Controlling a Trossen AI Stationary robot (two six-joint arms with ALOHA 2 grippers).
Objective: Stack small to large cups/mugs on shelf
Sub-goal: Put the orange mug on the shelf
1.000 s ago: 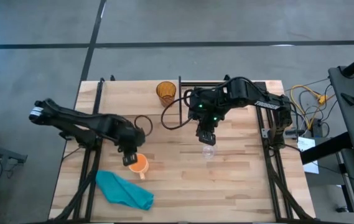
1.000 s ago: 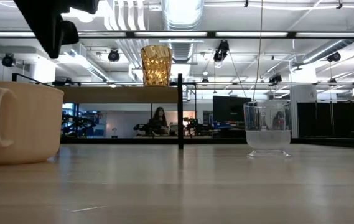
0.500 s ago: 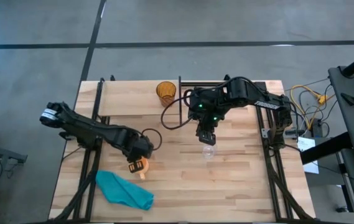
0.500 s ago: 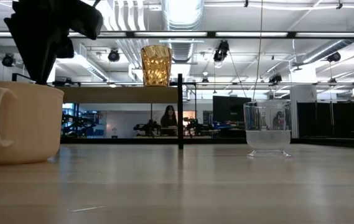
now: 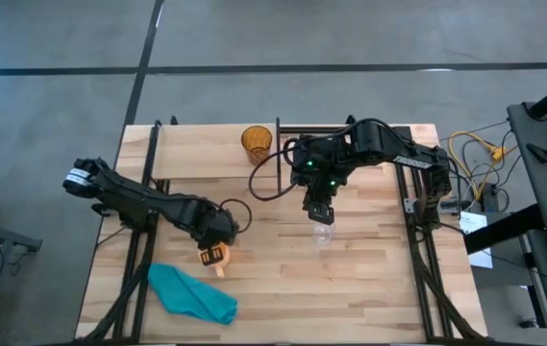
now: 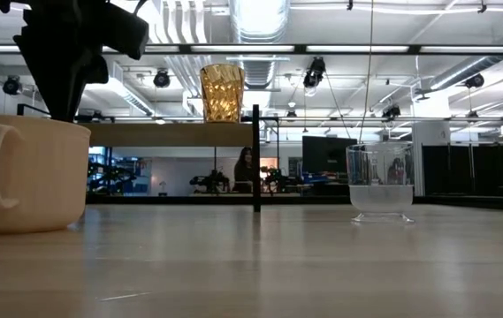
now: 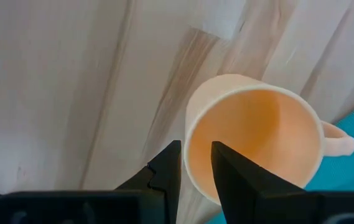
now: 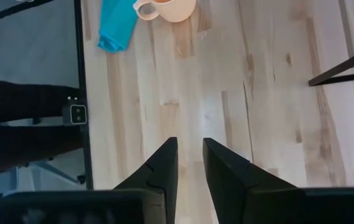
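The orange mug point(image 5: 217, 258) point(image 6: 28, 172) stands upright on the table's near left, handle toward the near edge. My left gripper point(image 5: 211, 250) point(image 7: 195, 155) is down on its rim, open around the wall. The amber tumbler point(image 5: 257, 142) point(image 6: 222, 92) stands on the shelf point(image 5: 196, 154) point(image 6: 171, 134) at the far edge. The tiny clear glass cup point(image 5: 322, 234) point(image 6: 380, 187) stands on the table near the middle. My right gripper point(image 5: 317, 210) point(image 8: 190, 149) hovers just beyond the cup's far side, part open, touching nothing. My left gripper straddles the orange mug's wall at the rim point(image 7: 188, 144), on the side opposite the handle. One finger point(image 7: 229, 171) is inside the mug and the other point(image 7: 164, 171) outside. The fingers come from above, pointing down. The mug stands upright with its base on the table.
A teal cloth point(image 5: 191, 293) point(image 8: 114, 25) lies crumpled near the table's near left corner, close to the mug. A black upright post point(image 6: 255, 159) marks the shelf's right end. Black frame rods run along both table sides. Bare planks lie between mug and glass cup.
My left gripper came down from above the mug onto its rim, then held still. The mug has stayed in place. The right arm has kept still.
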